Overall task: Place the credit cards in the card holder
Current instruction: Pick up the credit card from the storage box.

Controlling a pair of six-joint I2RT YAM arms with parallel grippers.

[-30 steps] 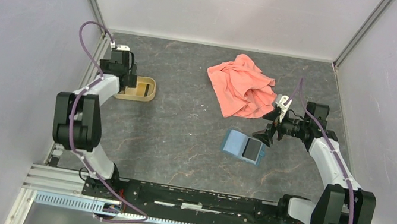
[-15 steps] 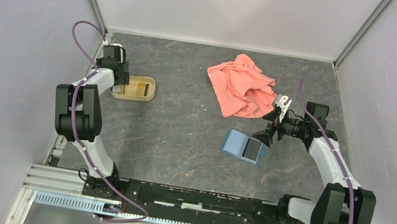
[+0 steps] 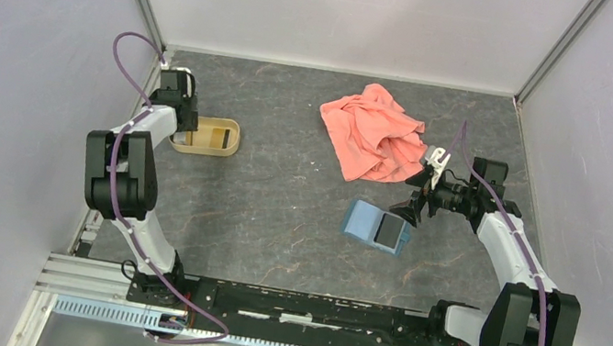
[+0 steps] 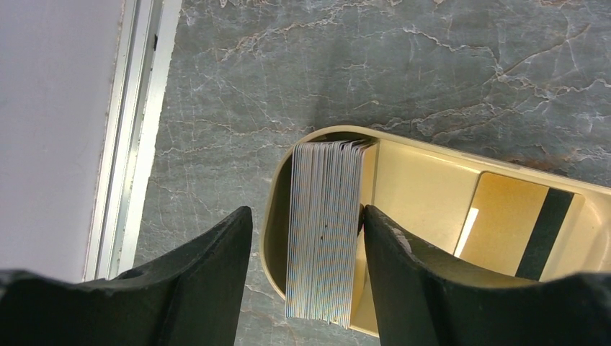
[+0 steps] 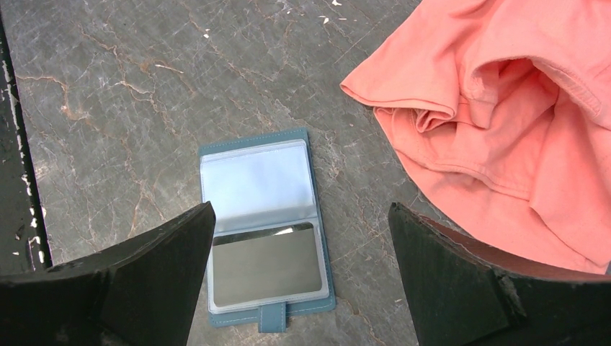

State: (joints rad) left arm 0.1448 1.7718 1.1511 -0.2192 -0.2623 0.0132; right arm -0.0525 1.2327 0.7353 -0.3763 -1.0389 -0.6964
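Note:
A stack of credit cards (image 4: pixel 324 231) stands on edge in the left end of a tan oval tray (image 4: pixel 418 187). One orange-gold card with a dark stripe (image 4: pixel 515 231) lies in the tray's right part. My left gripper (image 4: pixel 306 213) is open, with one finger outside the tray wall and the other against the stack's inner side. The teal-blue card holder (image 3: pixel 376 227) lies open on the table, with a grey card in its lower pocket (image 5: pixel 266 263). My right gripper (image 5: pixel 301 209) is open and empty above it.
A salmon-pink cloth (image 3: pixel 374 133) lies crumpled at the back, close to my right gripper (image 3: pixel 408 210); it also shows in the right wrist view (image 5: pixel 519 108). The tray (image 3: pixel 227 149) sits near the left wall rail (image 4: pixel 137 130).
My left wrist has shifted left and back over the tray's left end and then stayed still. The right arm and the card holder have not moved.

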